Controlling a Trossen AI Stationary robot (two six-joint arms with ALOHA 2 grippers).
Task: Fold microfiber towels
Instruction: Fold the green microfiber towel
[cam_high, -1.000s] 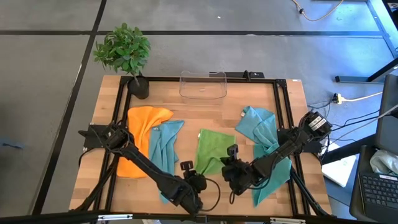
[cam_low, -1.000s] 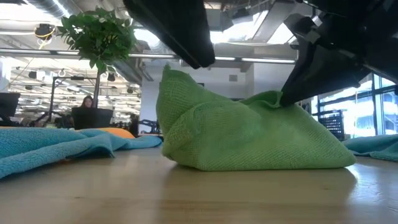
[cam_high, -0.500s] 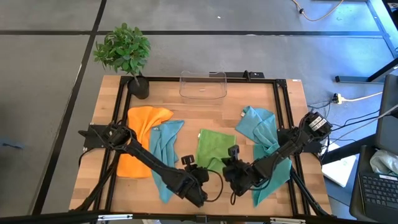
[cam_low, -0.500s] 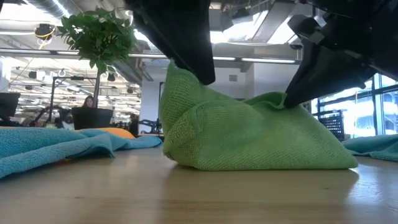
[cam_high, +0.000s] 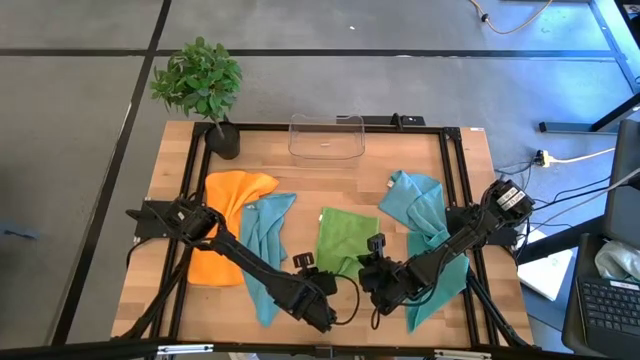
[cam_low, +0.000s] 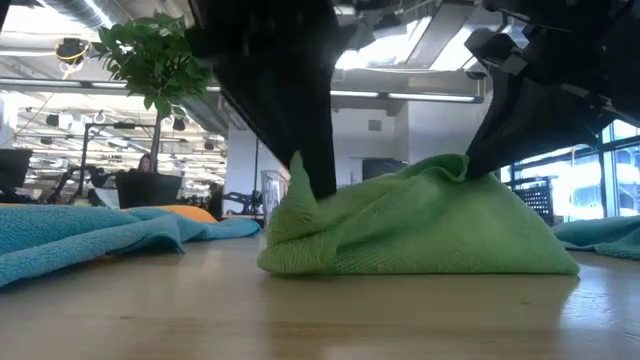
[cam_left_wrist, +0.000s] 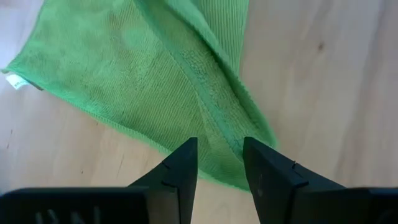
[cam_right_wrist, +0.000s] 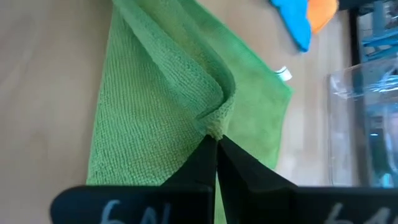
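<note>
Lime green microfiber towel (cam_high: 342, 241) lies near the middle of the wooden surface (cam_high: 320, 175), with the left gripper (cam_high: 312, 287) at its near left corner and the right gripper (cam_high: 372, 272) at its near right corner; an orange towel (cam_high: 222, 220) and 2 teal towels (cam_high: 263, 235) lie to either side. Low view: the towel (cam_low: 420, 225) is bunched up between both arms. Left wrist view: jaws stand apart over the towel's (cam_left_wrist: 155, 81) edge. Right wrist view: jaws are pinched together on a raised fold of the towel (cam_right_wrist: 168, 93).

potted plant (cam_high: 198, 85), clear plastic bin (cam_high: 326, 136), wooden table (cam_high: 330, 190)
</note>
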